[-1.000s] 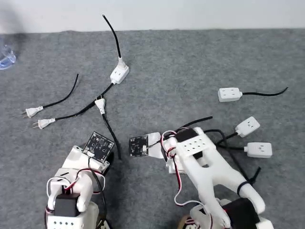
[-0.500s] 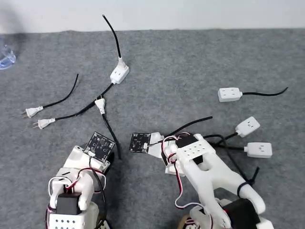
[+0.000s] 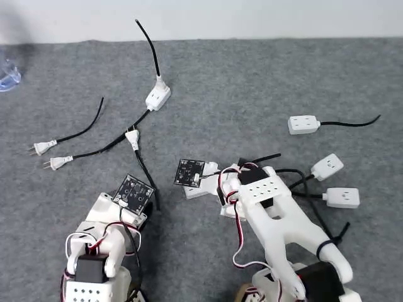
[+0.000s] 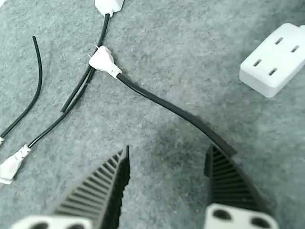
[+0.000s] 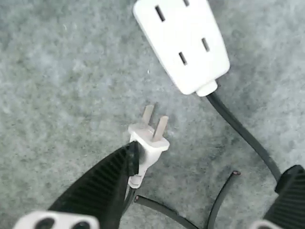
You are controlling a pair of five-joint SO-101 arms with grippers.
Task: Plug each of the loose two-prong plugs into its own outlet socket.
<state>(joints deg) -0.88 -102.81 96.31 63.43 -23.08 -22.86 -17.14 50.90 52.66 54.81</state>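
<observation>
right gripper (image 5: 212, 162) spread wide, plug (image 5: 148, 138) just beside it, outlet (image 5: 183, 40) near

The table cover (image 3: 252, 82) under me was grey felt-like cloth, matt and rough, with a short fuzzy nap. The plug (image 5: 148, 138) at my right gripper (image 5: 212, 164) was smooth white plastic with two dull grey metal prongs. The outlet socket (image 5: 183, 43) was the same white plastic, faintly glossy. The cords (image 4: 176, 112) looked black, matt and rubbery. The fingers (image 4: 109, 186) of my left gripper (image 4: 169, 152) were matt black plastic, ribbed on their inner faces.
</observation>
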